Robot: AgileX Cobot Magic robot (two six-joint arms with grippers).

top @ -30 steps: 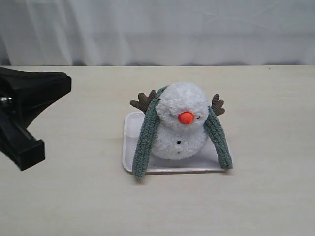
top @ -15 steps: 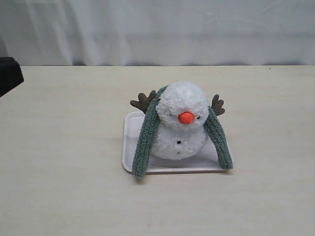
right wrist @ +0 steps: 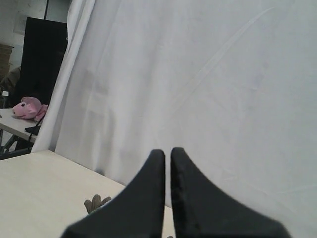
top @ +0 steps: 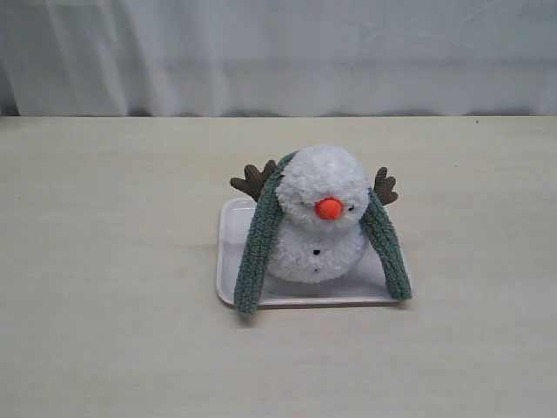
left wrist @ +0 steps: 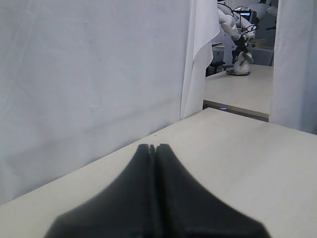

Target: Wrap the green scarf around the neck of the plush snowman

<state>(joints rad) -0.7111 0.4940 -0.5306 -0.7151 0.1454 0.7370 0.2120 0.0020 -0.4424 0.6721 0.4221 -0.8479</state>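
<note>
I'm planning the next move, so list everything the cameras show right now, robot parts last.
plush snowman: one, white with orange nose and brown branch arms, upright on the tray.
green scarf: one, grey-green, draped behind the snowman's head, an end hanging down each side to the tray's front edge.
tray: one, white, mid-table.
table: one, pale beige, bearing the tray.
curtain: white, behind the table.
pink plush toy: one, on another table past the curtain's edge.
left gripper: one, black, shut, empty, outside the exterior view.
right gripper: one, black, shut, empty, outside the exterior view.
</note>
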